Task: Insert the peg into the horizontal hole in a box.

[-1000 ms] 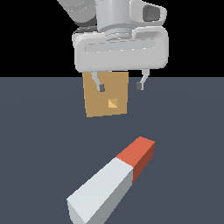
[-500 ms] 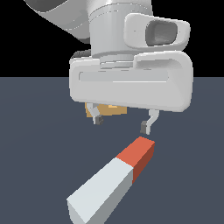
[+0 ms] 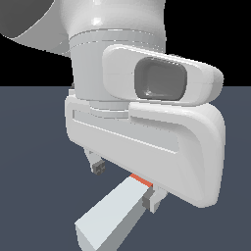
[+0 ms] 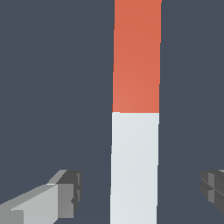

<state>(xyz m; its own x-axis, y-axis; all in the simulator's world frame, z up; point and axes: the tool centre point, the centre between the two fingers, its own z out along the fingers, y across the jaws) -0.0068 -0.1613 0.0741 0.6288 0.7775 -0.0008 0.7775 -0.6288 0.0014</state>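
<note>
The peg (image 3: 112, 211) lies flat on the dark floor, pale grey-white with a red-orange end (image 4: 136, 57). My gripper (image 3: 125, 184) hangs low over it, open, with one fingertip (image 3: 99, 167) on one side of the peg and the other fingertip (image 3: 151, 201) on the other side. In the wrist view the peg's white part (image 4: 133, 168) runs between the two fingertips (image 4: 65, 192), with a gap on each side, and the gripper (image 4: 140, 192) holds nothing. The box and its hole are hidden behind the large white hand body (image 3: 147, 147).
The dark grey floor (image 3: 29, 171) stretches around the peg. The arm's white body fills most of the exterior view and blocks what lies behind it.
The gripper has come down and toward the camera, from in front of the box to straddling the peg. The hand now covers the box and most of the peg's red end.
</note>
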